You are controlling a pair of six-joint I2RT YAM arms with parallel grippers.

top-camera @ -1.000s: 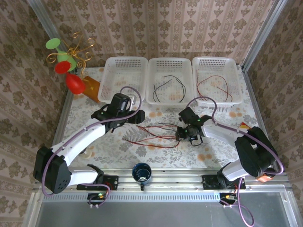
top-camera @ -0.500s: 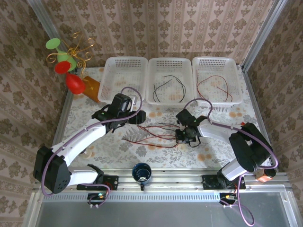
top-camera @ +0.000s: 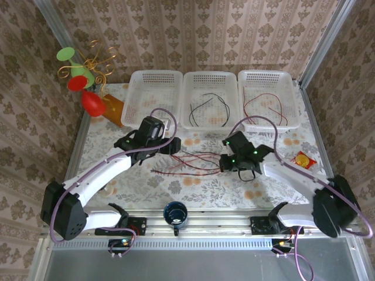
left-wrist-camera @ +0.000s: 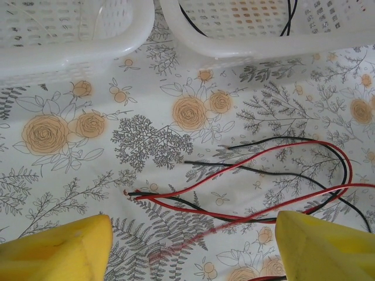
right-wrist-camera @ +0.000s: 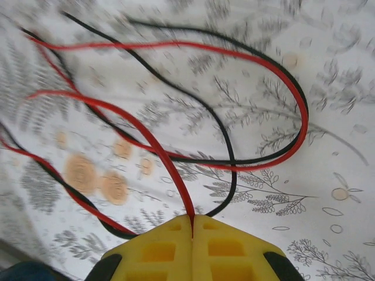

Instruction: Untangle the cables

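Note:
A loose tangle of thin red and black cables (top-camera: 193, 164) lies on the flowered tablecloth between the two arms. My right gripper (top-camera: 225, 164) sits at the tangle's right end, shut on a red cable (right-wrist-camera: 146, 137) that runs straight into the seam of its yellow fingers (right-wrist-camera: 170, 246). A black cable (right-wrist-camera: 225, 146) loops close beside it. My left gripper (top-camera: 174, 145) hovers at the tangle's left end, open, with its yellow fingertips (left-wrist-camera: 55, 249) wide apart. The cable ends (left-wrist-camera: 176, 199) lie on the cloth between them, untouched.
Three white baskets stand in a row at the back: the left one (top-camera: 153, 75), the middle one (top-camera: 206, 76) with black cables, the right one (top-camera: 266, 75) with red cables. A dark mug (top-camera: 175, 213) sits at the near edge. An orange vase (top-camera: 112, 109) stands far left and a small red packet (top-camera: 303, 159) lies to the right.
My right gripper has shut on the red cable, and its arm has swung out to the right. The tangle has been drawn slightly toward the baskets. The left arm has stayed still.

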